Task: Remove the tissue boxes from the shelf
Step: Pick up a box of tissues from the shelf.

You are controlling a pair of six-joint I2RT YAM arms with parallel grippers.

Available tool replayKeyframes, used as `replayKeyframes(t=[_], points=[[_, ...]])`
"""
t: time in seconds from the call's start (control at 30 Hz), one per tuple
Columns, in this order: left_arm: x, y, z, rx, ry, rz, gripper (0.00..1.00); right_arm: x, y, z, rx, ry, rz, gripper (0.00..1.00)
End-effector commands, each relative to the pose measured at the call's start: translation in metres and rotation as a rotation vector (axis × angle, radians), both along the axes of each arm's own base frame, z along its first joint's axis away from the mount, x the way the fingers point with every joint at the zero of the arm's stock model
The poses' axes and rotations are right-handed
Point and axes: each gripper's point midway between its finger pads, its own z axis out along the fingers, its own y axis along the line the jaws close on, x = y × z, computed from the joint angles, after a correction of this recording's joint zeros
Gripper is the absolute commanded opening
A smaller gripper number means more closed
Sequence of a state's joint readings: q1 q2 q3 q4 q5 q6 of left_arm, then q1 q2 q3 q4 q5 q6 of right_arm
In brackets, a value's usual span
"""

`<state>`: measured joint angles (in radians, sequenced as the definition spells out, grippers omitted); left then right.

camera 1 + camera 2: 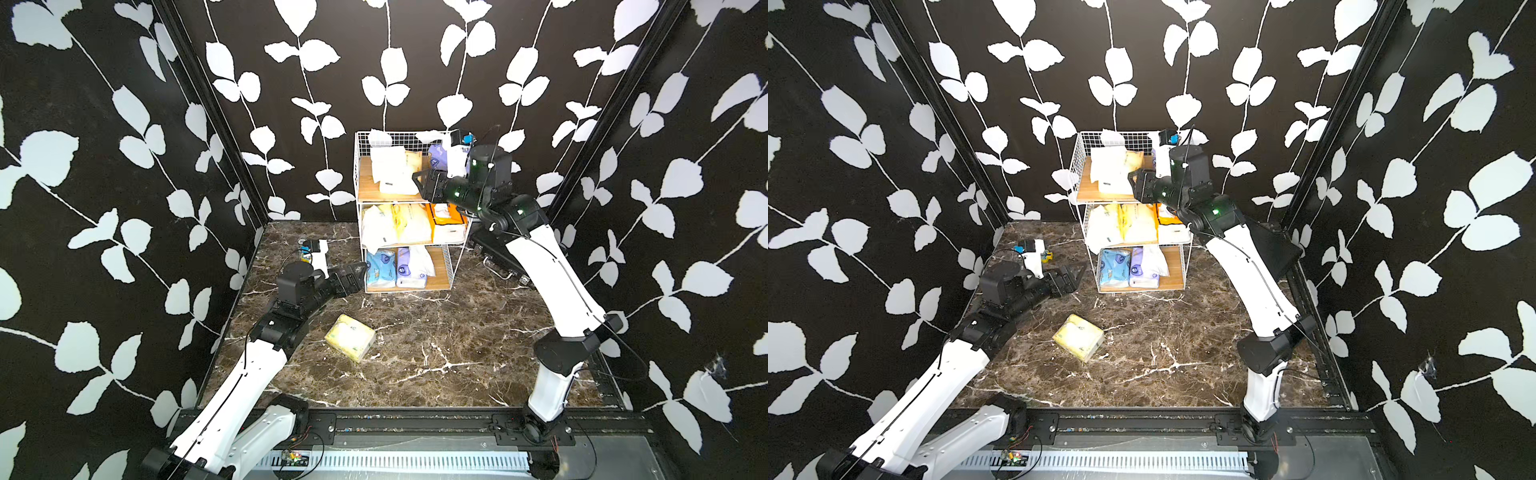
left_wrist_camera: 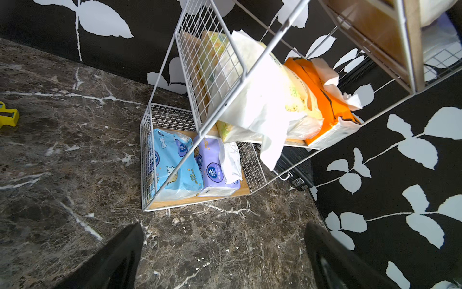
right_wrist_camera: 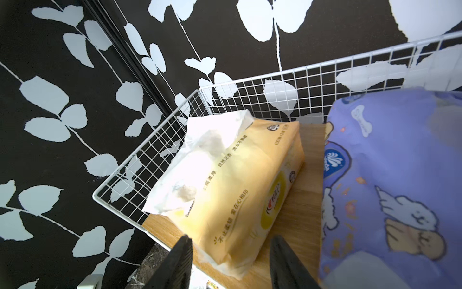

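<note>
Black fingers (image 3: 182, 257) of the right pincer (image 3: 231, 239) are seen nearest the right wrist lens. They are parted and set either side of the near end of a pale yellow pack (image 3: 240, 180). No clamped hold is shown, and contact cannot be told. This pack is laid on the top board of the shelf (image 1: 368, 185), just beside a lavender pack (image 3: 390, 187). On the middle tier, more pale packs (image 1: 390, 226) are crowded next to an orange-and-white box (image 1: 446, 224). On the bottom tier, a light blue pack (image 1: 380, 268) is stood touching a second lavender pack (image 1: 409, 270). One yellow pack (image 1: 350, 336) is found off the shelf, lying askew on the tabletop (image 1: 436, 340) in front of it. The left pincer (image 1: 359, 277) is held well above the tabletop, in front of the shelf, its jaws spread wide with nothing between them. A flat black case (image 1: 490, 249) is partly hidden behind the right arm, beside the shelf.
</note>
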<state>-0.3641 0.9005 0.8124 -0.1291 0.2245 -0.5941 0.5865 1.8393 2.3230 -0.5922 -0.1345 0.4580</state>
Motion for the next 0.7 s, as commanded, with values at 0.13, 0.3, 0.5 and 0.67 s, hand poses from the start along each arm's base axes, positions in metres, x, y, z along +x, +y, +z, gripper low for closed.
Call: replayKeyframes(t=[0.13,0.3,0.5,0.67], points=[[-0.009,0.005,-0.002,-0.01,-0.016,0.018,0.99,0.01,0.016,0.003,0.051,0.001,0.011,0.51],[-0.006,0.002,-0.001,-0.007,-0.011,0.007,0.99,0.01,0.022,0.001,0.049,-0.007,0.018,0.5],[-0.005,0.0,-0.006,-0.015,0.001,-0.002,0.99,0.015,0.025,-0.01,0.03,0.008,0.018,0.5],[-0.004,-0.001,-0.006,-0.006,0.001,-0.005,0.99,0.008,0.021,0.008,0.086,-0.023,0.021,0.52]])
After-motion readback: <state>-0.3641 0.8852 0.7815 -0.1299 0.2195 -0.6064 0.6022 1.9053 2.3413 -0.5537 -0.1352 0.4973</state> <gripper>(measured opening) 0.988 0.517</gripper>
